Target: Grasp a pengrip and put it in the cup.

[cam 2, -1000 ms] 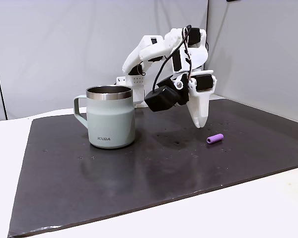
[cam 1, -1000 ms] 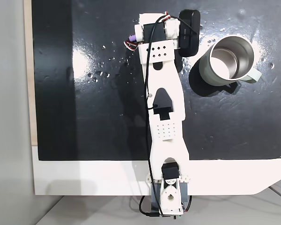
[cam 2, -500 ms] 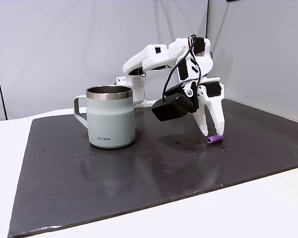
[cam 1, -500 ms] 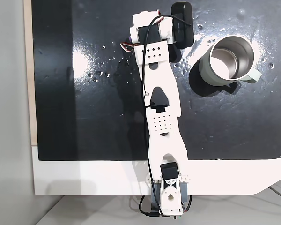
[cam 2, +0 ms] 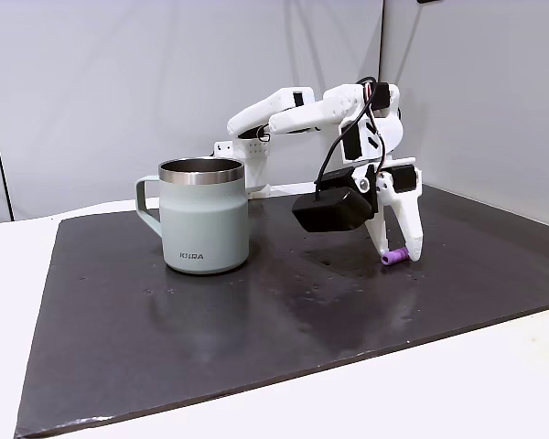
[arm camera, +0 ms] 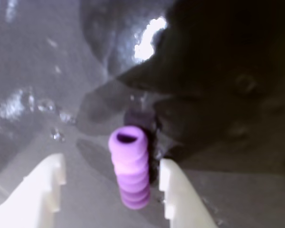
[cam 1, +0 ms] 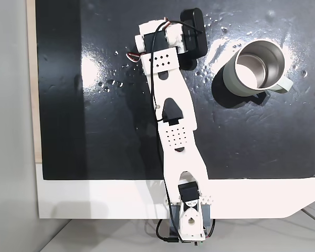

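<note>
Side fixed view, left to right: cup (cam 2: 204, 218) stands upright on the dark mat (cam 2: 165, 311) covering the counter (cam 2: 457, 384), handle to the left; well apart to its right, the gripper (cam 2: 398, 251) is lowered to the mat with the pengrip (cam 2: 393, 257) lying at its tips. Wrist view: left finger (arm camera: 40, 190), then pengrip (arm camera: 129, 165) lying flat on the mat, then right finger (arm camera: 178, 194); jaws parted, straddling the pengrip, which lies closer to the right finger with a gap on the left. Contact on the right cannot be told.
</note>
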